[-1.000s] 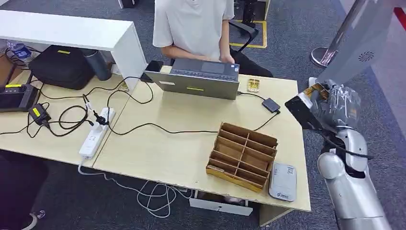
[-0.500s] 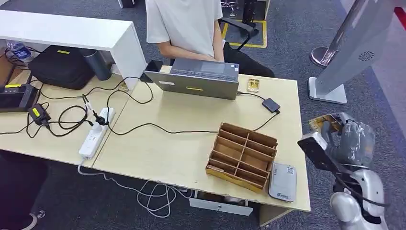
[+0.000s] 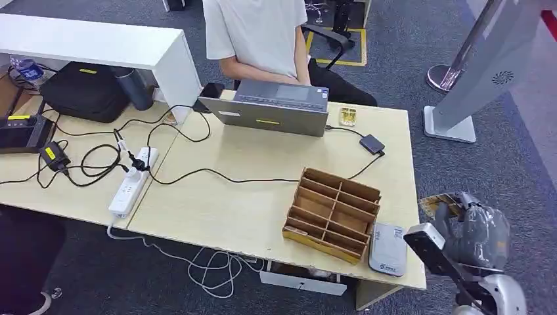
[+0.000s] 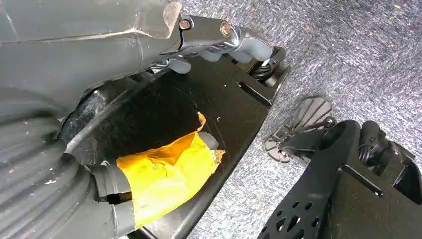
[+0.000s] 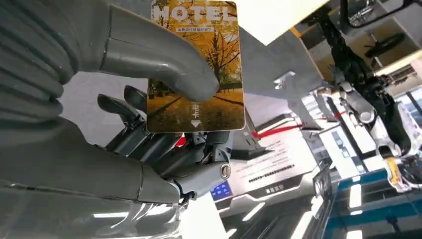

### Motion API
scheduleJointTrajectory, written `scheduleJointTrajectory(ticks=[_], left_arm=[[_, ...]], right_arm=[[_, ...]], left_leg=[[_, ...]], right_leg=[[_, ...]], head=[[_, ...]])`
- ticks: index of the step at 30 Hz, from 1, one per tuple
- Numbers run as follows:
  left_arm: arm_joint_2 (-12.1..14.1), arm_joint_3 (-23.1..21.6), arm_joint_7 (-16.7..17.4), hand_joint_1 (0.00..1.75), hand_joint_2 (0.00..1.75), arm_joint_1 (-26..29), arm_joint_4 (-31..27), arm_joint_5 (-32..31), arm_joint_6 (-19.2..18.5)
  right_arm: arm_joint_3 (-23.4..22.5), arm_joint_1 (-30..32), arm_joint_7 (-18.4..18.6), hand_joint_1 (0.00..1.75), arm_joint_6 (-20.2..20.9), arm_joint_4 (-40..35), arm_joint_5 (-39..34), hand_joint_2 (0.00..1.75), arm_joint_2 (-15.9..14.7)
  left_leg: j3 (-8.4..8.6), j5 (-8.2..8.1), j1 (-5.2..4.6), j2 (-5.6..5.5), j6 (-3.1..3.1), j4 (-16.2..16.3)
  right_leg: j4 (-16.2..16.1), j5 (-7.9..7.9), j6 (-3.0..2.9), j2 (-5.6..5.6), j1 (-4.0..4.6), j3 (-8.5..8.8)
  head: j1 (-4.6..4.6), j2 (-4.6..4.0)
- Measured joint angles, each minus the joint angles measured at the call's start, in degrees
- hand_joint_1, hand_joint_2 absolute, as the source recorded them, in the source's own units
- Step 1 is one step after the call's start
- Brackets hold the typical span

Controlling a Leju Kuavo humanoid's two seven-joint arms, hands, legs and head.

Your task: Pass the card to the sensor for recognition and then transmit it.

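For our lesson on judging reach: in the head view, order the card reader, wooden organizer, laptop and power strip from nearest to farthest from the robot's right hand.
From the right hand:
1. Card reader, at the table's near right corner.
2. Wooden organizer, just left of the reader.
3. Laptop, at the far edge.
4. Power strip, on the far left.

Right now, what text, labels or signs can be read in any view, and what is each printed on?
"HOTEL" is on the card held by the right robot hand.
The small characters and arrow lower on the card are too blurred to read.
The print on the grey sensor on the table is too small to read.
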Motion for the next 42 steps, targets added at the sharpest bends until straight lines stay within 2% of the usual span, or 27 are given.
scheduleJointTrajectory(ticks=[8, 29, 36, 42], left_arm=[[0.0, 0.0, 0.35, 0.0, 1.75, 0.0, 0.0, 0.2, 0.13], [0.0, 0.0, 0.42, 0.0, 1.75, -0.01, 0.0, 0.24, 0.26], [-0.02, 0.02, 1.07, 0.0, 1.75, -0.01, 0.0, 0.35, 0.37], [-0.02, 0.02, 1.53, 0.0, 1.75, -0.02, 0.0, 0.87, 0.42]], right_arm=[[0.35, 2.71, -0.59, 1.75, -0.26, 1.33, 1.07, 1.75, 1.97], [0.44, 3.12, -0.59, 1.75, -0.15, 2.41, 0.98, 1.75, 2.95], [2.27, 3.05, -0.41, 1.75, -0.37, 8.14, 2.27, 1.75, 5.33], [4.07, 1.37, 0.35, 1.75, -1.55, 17.58, 1.84, 1.75, 8.26]], left_leg=[[0.0, 0.0, 0.0, 0.01, 0.0, -0.01], [0.0, 0.0, 0.01, 0.02, 0.0, -0.01], [0.0, 0.0, 0.04, 0.02, 0.0, -0.01], [0.01, 0.0, 0.07, 0.04, 0.0, -0.01]], right_leg=[[0.0, -0.01, -0.01, 0.01, 0.0, -0.01], [0.0, 0.0, -0.01, 0.02, 0.0, 0.0], [0.0, 0.0, -0.01, 0.01, 0.04, 0.0], [0.0, -0.01, -0.01, 0.04, 0.07, 0.01]], head=[[-0.02, 0.0], [0.0, 0.0], [0.0, 0.0], [-0.02, 0.0]])
